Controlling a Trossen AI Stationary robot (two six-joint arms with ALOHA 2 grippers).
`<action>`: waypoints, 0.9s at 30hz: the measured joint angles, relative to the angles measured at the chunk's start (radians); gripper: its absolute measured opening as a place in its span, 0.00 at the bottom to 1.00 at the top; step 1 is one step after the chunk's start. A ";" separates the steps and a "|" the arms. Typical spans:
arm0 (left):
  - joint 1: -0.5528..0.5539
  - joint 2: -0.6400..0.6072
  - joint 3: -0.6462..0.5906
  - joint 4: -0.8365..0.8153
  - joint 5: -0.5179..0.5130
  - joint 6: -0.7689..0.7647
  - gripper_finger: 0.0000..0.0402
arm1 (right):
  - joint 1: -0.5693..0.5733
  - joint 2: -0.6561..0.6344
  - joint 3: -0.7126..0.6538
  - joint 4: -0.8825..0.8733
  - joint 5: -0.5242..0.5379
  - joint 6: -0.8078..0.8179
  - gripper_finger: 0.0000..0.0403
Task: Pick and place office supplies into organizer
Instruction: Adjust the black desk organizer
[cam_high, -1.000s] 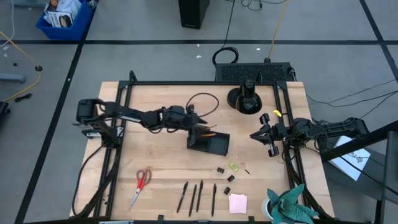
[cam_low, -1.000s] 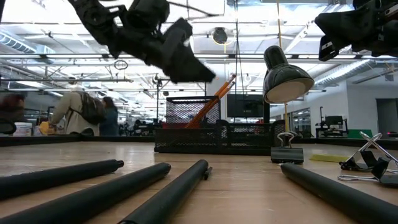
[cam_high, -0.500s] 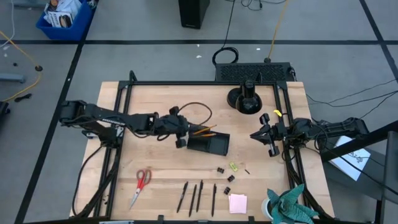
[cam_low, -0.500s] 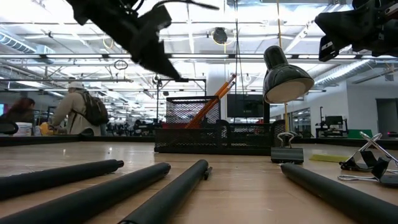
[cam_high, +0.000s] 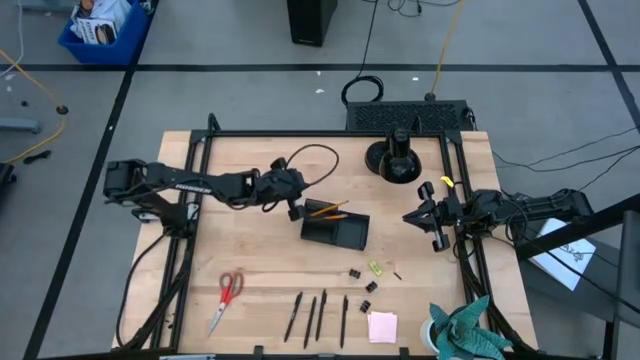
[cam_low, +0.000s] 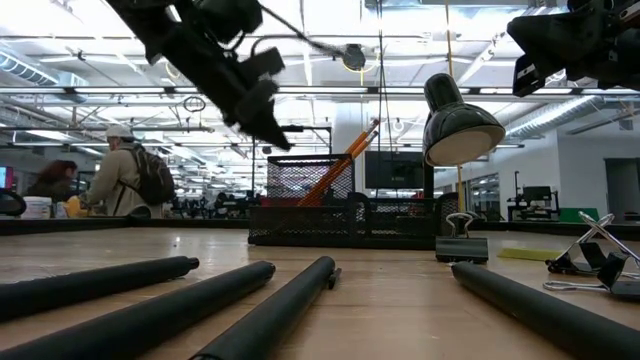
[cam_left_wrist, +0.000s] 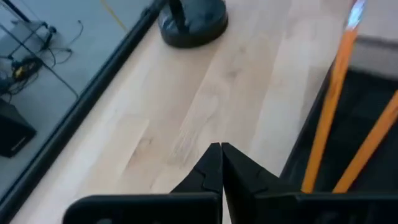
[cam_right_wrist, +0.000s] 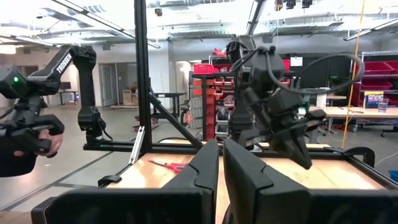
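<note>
The left gripper (cam_high: 296, 207) hung empty, fingers together, just beside the organizer (cam_high: 336, 231), which already held two orange pencils (cam_high: 327, 210). The thin black pens (cam_high: 318, 318) lay well below it toward the table's front edge, long axes front-to-back. The right gripper (cam_high: 421, 221) waited farther off, fingers together.

Grey floor (cam_high: 250, 90), bright ceiling lights (cam_low: 90, 60)

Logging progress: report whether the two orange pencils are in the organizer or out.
In. Both orange pencils lean inside the black organizer, tips sticking past its rim, near the left gripper.
</note>
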 joint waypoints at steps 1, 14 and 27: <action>0.003 0.011 0.000 0.011 0.000 0.002 0.02 | 0.000 0.000 0.000 -0.001 0.000 -0.001 0.05; -0.009 0.125 0.000 0.032 0.098 -0.014 0.02 | 0.000 0.005 0.000 -0.008 0.000 -0.025 0.05; -0.097 0.115 0.001 0.034 0.039 -0.028 0.01 | 0.000 0.005 0.000 -0.008 0.000 -0.021 0.05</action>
